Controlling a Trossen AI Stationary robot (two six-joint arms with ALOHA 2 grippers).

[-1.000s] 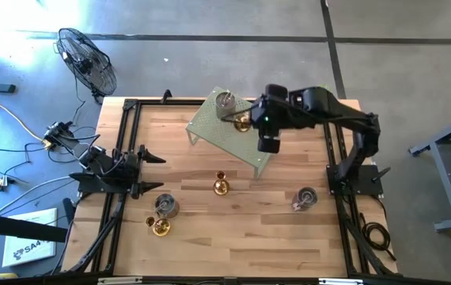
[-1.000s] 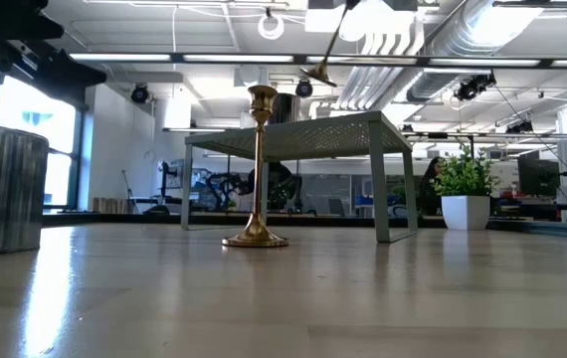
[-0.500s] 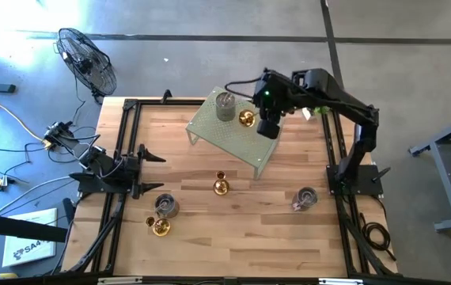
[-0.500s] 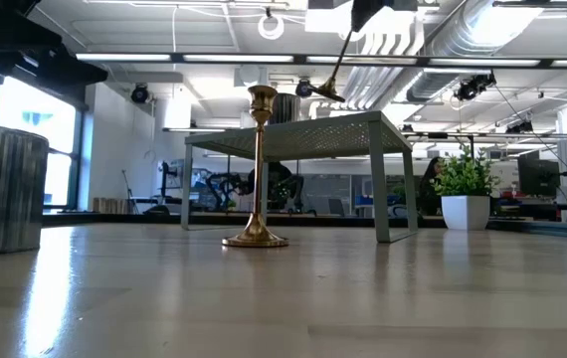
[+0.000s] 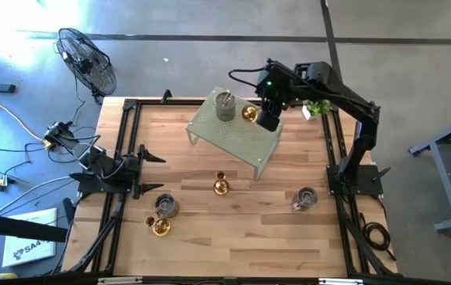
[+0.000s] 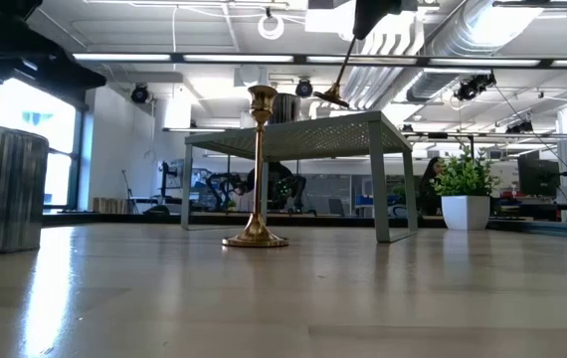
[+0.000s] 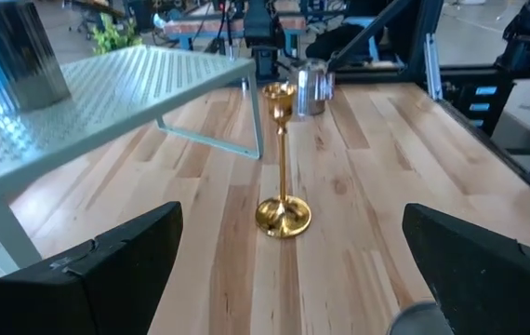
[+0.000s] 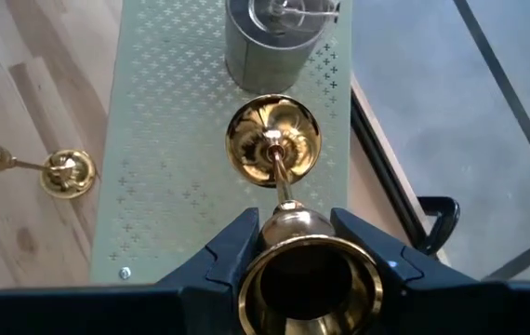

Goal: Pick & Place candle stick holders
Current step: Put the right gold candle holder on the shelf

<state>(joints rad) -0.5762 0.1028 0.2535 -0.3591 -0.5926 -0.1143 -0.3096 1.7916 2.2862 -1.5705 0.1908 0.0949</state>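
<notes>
Gold candle stick holder (image 8: 279,186) in right gripper (image 8: 288,237) above rack (image 5: 233,134)

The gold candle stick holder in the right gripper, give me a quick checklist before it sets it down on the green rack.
1. Grip: right gripper shut on the gold holder near its cup: ok.
2. Position: base over the green rack: ok.
3. Clearance from the grey cup on the rack: close beside it, apart: ok.
4. Holder upright: tilted in the low view: not ok.
5. Base touching the rack: cannot tell.
6. Left gripper open, parked at the table's left side, out of the way: ok.
</notes>
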